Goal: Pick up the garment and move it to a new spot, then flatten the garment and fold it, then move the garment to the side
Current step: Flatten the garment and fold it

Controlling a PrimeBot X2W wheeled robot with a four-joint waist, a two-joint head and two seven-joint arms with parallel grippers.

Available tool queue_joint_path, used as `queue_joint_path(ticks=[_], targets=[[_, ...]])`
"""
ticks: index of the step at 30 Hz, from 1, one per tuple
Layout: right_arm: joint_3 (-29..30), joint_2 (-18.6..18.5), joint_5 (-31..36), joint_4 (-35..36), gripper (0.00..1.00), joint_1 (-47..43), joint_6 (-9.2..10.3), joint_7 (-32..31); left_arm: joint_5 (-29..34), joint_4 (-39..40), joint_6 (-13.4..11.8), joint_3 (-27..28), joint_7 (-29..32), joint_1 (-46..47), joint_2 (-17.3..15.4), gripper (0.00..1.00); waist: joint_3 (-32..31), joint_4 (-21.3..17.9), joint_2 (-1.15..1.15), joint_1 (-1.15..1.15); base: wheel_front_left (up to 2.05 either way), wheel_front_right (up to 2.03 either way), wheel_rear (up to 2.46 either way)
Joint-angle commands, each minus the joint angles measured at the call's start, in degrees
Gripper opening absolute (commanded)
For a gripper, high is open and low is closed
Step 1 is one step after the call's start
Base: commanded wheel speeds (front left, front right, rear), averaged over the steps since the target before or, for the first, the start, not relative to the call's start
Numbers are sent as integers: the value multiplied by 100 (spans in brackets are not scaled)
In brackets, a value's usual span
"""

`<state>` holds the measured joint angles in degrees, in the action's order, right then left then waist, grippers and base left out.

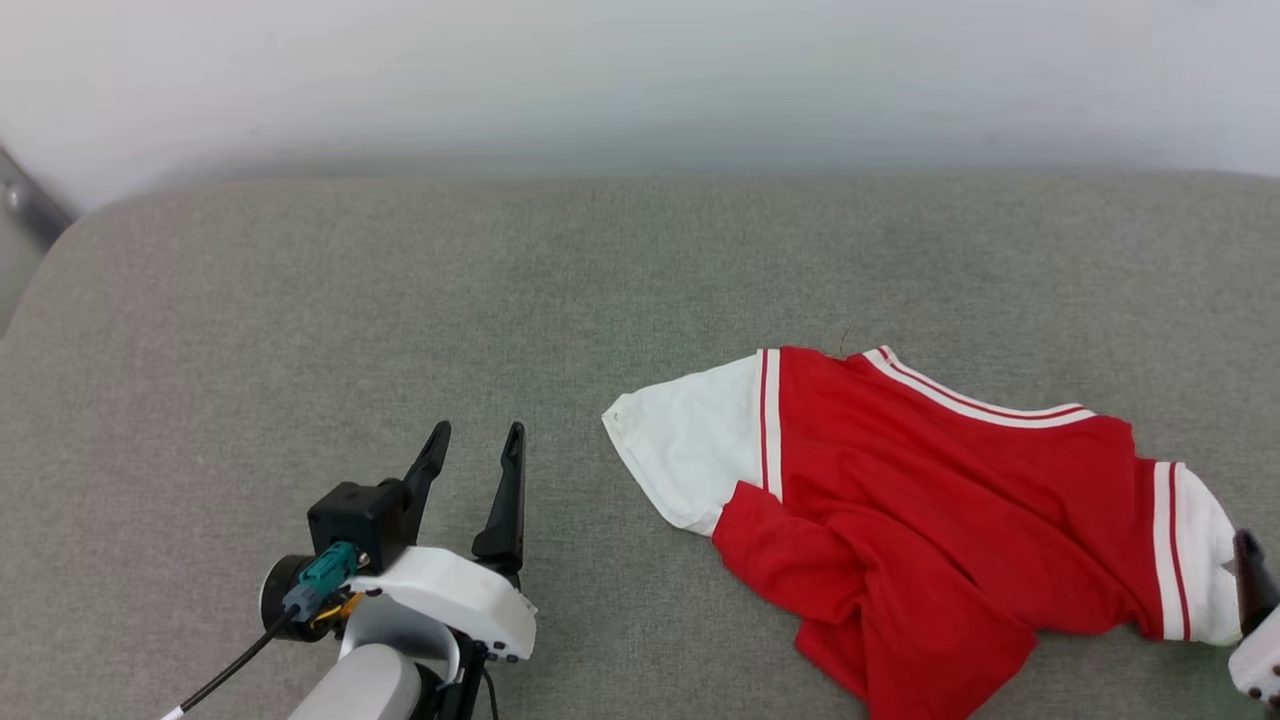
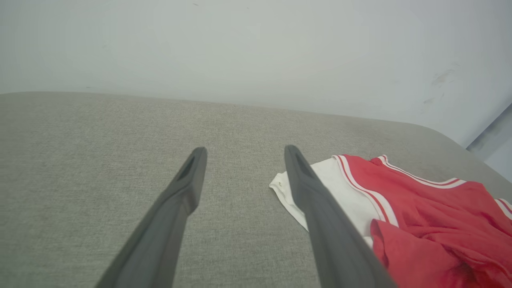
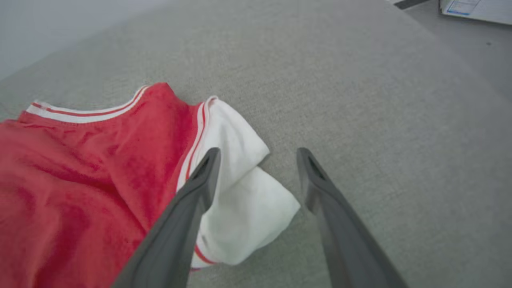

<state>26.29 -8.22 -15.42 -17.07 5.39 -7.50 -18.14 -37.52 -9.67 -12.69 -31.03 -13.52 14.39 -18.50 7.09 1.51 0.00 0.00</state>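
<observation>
The garment [image 1: 930, 520], a red jersey T-shirt with white sleeves and striped trim, lies crumpled on the grey cushion at the right, its lettering hidden. My left gripper [image 1: 477, 444] hovers open to the left of the shirt's white sleeve [image 2: 340, 192], apart from it. In the left wrist view its fingers [image 2: 192, 176] spread wide over bare fabric. My right gripper [image 3: 258, 158] is open above the shirt's other white sleeve [image 3: 248, 196], one finger over the cloth, nothing held. One dark finger of it [image 1: 1252, 575] shows at the head view's right edge.
The grey upholstered cushion [image 1: 500, 300] stretches wide, with bare room left of and behind the shirt. A pale wall [image 1: 640, 80] rises behind it. The cushion's rounded corner [image 1: 60, 260] is at the far left. Floor and a paper sheet [image 3: 476, 8] lie beyond the right edge.
</observation>
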Motion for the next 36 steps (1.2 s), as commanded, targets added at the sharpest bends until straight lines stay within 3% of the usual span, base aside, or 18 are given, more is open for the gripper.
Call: queue_joint_path(ticks=[1, 10, 23, 29, 36], targets=[[-88, -13, 85, 130, 100, 47, 2, 260, -13, 3, -48, 20, 11, -82, -40, 100, -121, -32, 0, 0, 0, 0, 0], [-1082, 130, 373, 1040, 100, -363, 2, 1278, -98, 24, -225, 88, 94, -399, -179, 100, -549, -41, 0, 0, 0, 0, 0], [-2270, 253, 250, 1933, 100, -996, 2, 1477, -213, 146, -462, 238, 214, -757, -432, 100, -782, -239, 0, 0, 0, 0, 0], [-2506, 295, 301, 2312, 100, -927, 2, 1407, -88, 51, -281, 99, 451, -220, -526, 100, -476, -457, 0, 0, 0, 0, 0], [-2597, 331, 270, 2387, 100, -523, 2, 1515, 28, -384, 253, -221, 1193, 1036, -540, 100, 196, -780, 0, 0, 0, 0, 0]])
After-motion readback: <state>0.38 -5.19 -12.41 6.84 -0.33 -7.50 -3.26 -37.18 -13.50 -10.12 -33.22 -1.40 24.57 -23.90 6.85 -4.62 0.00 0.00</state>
